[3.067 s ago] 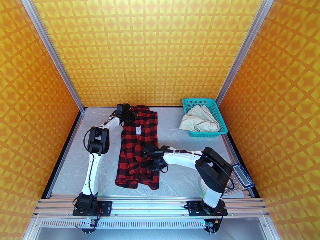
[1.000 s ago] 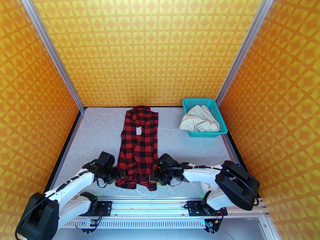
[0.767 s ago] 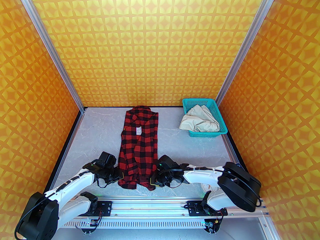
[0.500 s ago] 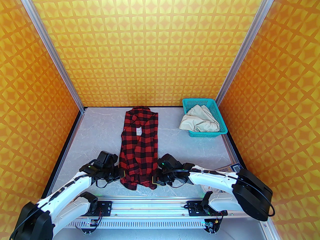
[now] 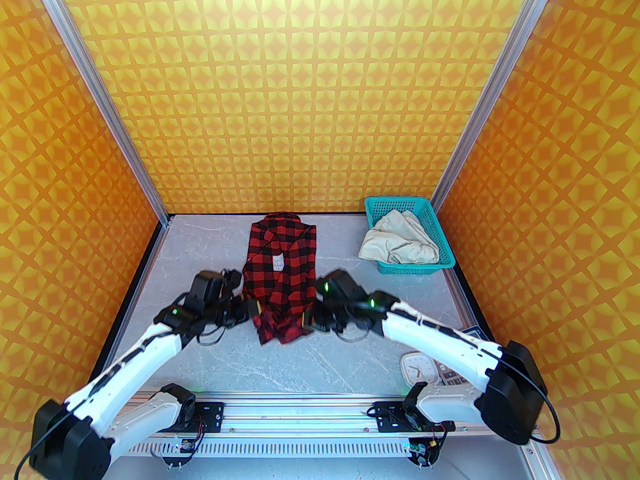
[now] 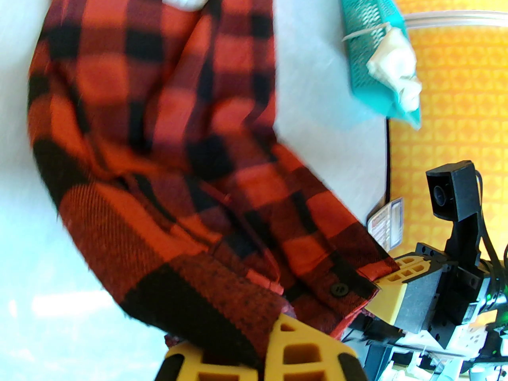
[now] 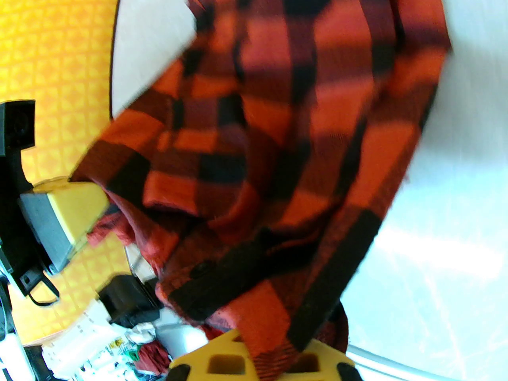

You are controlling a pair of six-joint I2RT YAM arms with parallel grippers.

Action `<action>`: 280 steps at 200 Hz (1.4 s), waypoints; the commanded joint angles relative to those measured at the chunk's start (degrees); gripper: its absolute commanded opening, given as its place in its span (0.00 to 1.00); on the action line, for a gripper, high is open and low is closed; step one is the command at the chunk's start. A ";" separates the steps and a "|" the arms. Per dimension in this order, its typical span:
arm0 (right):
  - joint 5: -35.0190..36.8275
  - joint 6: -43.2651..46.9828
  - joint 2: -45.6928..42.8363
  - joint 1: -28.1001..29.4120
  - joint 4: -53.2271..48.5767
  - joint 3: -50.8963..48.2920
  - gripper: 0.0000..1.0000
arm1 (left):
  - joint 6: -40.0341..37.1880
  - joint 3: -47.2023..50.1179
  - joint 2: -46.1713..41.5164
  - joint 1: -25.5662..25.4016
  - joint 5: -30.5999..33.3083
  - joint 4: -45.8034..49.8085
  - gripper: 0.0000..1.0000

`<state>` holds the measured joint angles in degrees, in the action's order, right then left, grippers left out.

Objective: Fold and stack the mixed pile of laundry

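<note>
The red-and-black checked shirt is on the grey desk, to the left of the teal basket and well apart from it. Its collar end lies flat, at about the same depth as the basket. Its hem end is raised from the desk, on the side nearer to the arm bases than the basket is.

The left tool is clenched on the left corner of this hem. In the left wrist view the cloth of the shirt goes in between the yellow pads of the left tool. The right tool is also seen there, at the other corner.

The right tool is clenched on the right corner of the hem. In the right wrist view the shirt is pinched in the right tool, and the left tool is across from it. The hem hangs loose between the two tools, which are level with each other.

The cream trousers lie crumpled inside the basket and spill over its left rim. A small white clock lies on the desk, nearer to the right arm's base than the basket is.
</note>
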<state>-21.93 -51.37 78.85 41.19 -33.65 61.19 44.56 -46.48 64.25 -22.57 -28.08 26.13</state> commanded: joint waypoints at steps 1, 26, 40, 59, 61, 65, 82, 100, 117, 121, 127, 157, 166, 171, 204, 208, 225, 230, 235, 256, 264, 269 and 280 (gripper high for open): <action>1.48 5.46 3.62 -2.66 -3.73 6.76 0.00 | -0.35 -4.10 4.16 2.59 0.18 -3.90 0.00; -0.03 8.05 8.03 -6.49 -4.32 12.43 0.00 | 0.55 -6.98 7.24 5.92 1.63 -8.61 0.00; -1.16 9.01 10.74 -8.38 -4.04 15.50 0.00 | 1.17 -9.07 9.80 7.57 1.86 -11.42 0.00; -2.35 10.22 14.83 -10.42 -4.06 20.31 0.00 | 1.25 -11.53 13.43 9.28 1.91 -14.59 0.00; -2.48 10.30 15.24 -10.64 -4.01 20.78 0.00 | 1.31 -11.77 13.75 9.40 1.89 -15.01 0.00; -2.79 10.48 16.17 -10.94 -3.93 21.59 0.00 | 1.32 -12.02 14.50 9.66 1.88 -16.11 0.00; -3.86 11.16 19.64 -12.53 -3.66 25.01 0.00 | 1.59 -13.99 17.78 10.80 1.89 -19.26 0.00; -4.55 11.82 23.08 -14.20 -3.32 28.18 0.00 | 0.87 -17.18 21.52 11.47 1.95 -19.82 0.00; -5.77 11.87 26.34 -15.71 -2.83 31.20 0.00 | 0.60 -19.68 24.95 11.93 1.88 -20.19 0.00; -5.93 11.91 27.14 -16.03 -2.83 31.95 0.00 | 0.56 -20.24 25.84 12.09 1.93 -20.27 0.00; -6.05 12.00 28.20 -16.45 -2.84 33.00 0.00 | 0.37 -21.15 26.90 12.18 1.89 -20.25 0.00; -7.80 12.69 34.56 -18.07 -3.31 38.35 0.00 | -0.07 -23.93 31.93 13.03 1.89 -20.99 0.00; -8.27 12.87 36.31 -18.53 -3.55 39.76 0.00 | -0.45 -25.02 33.64 13.04 1.93 -20.83 0.00; -8.51 12.96 37.27 -18.76 -3.53 40.37 0.00 | -0.65 -25.73 34.58 13.16 1.94 -20.59 0.00; -8.92 13.21 41.72 -20.03 -3.62 42.92 0.00 | -0.40 -28.17 39.57 13.44 1.62 -20.80 0.00; -9.00 13.31 42.25 -20.21 -3.66 43.16 0.00 | -0.16 -28.41 40.17 13.62 1.69 -20.96 0.00; -9.52 14.03 45.32 -20.67 -4.06 45.50 0.00 | -0.08 -29.75 42.98 13.95 1.70 -21.39 0.00; -9.72 14.51 46.58 -20.73 -4.78 46.66 0.00 | 0.00 -30.28 43.81 14.08 1.63 -21.21 0.00; -9.76 15.03 47.77 -20.88 -5.58 47.94 0.00 | 0.09 -30.65 44.71 14.25 1.62 -21.33 0.00; -9.77 16.17 52.56 -21.30 -7.13 51.49 0.00 | 0.44 -32.50 48.10 14.39 1.70 -21.75 0.00; -9.82 16.35 54.19 -21.45 -7.29 52.43 0.00 | 0.61 -33.31 49.48 14.54 1.80 -21.54 0.01; -9.77 16.45 55.10 -21.70 -7.31 52.93 0.00 | 0.77 -33.71 50.44 14.60 1.80 -21.53 0.04; -9.86 16.68 56.90 -22.09 -6.86 53.66 0.05 | 1.31 -34.54 52.30 14.74 1.94 -22.13 0.13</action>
<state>-31.09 -36.80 131.28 20.21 -38.85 112.36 45.04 -78.17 113.21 -8.51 -26.96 5.61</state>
